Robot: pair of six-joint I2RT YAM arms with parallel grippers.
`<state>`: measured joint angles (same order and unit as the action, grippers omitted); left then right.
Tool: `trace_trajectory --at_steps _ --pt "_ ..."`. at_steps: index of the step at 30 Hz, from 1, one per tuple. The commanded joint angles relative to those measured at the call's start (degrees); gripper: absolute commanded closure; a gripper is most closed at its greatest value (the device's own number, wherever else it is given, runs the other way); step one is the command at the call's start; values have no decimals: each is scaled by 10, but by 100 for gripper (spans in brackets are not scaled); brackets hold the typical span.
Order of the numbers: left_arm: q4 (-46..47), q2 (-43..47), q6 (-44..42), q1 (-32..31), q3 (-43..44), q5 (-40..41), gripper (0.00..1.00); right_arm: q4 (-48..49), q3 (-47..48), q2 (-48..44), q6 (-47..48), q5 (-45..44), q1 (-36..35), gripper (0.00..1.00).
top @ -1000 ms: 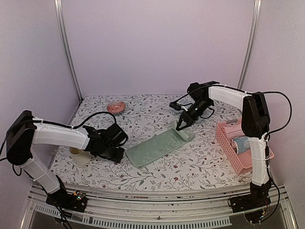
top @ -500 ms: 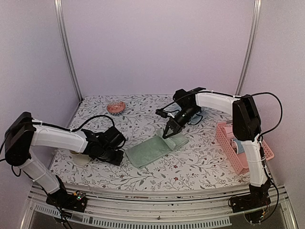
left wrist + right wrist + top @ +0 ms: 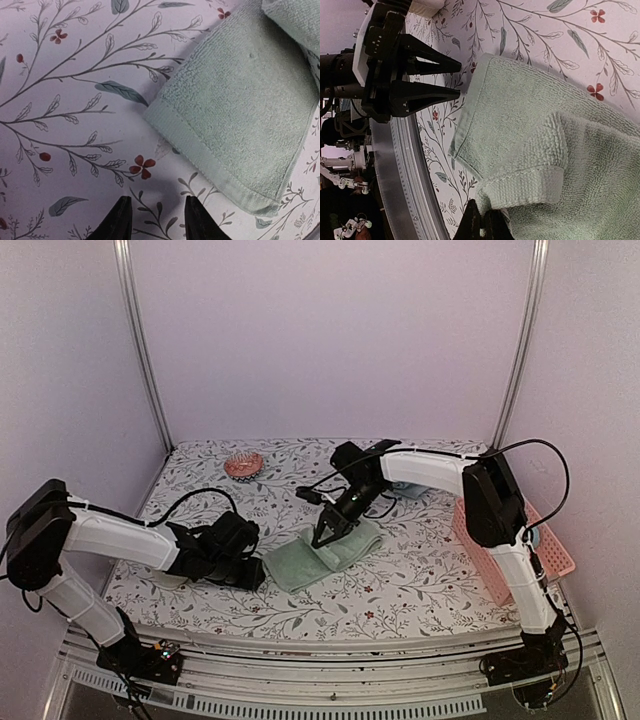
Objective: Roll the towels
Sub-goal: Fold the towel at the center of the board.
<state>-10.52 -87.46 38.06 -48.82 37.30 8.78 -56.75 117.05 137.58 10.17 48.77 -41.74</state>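
Left hand (image 3: 157, 200) is hovering low over the floral worktop (image 3: 65, 100), just short of the sage towel's (image 3: 240, 115) near corner. Its jaws have been narrowing over the last second but are parted and empty. Right hand (image 3: 481, 220), clenched on the far hem, has been dragging that end leftward over the flat part, so the rolling is only beginning, looking more like a fold. Ahead of the dragged end, only the left hand is standing close. A small pink dish (image 3: 243, 464) is sitting well behind, a pink basket (image 3: 560, 558) far right.
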Motion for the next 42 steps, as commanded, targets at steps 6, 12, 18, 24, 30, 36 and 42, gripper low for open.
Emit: trace_trajectory --at_steps 6,12,18,24,30,36,42 --pt "72 0 33 -6 -34 -35 65 32 47 27 -44 32 -28 98" --pt "84 -5 37 -6 -43 -42 67 50 61 36 -66 23 -36 97" --pt "89 -7 38 -6 -49 -44 67 59 69 43 -78 24 -51 98" --pt "94 -10 39 -6 -52 -44 68 63 76 51 -83 20 -61 97" --pt "96 -11 39 -6 -56 -45 69 71 77 53 -90 23 -67 97" --pt "99 -13 39 -6 -58 -46 69 81 80 56 -98 24 -73 97" --pt "102 -15 40 -6 -60 -47 69 85 83 65 -98 15 -75 97"
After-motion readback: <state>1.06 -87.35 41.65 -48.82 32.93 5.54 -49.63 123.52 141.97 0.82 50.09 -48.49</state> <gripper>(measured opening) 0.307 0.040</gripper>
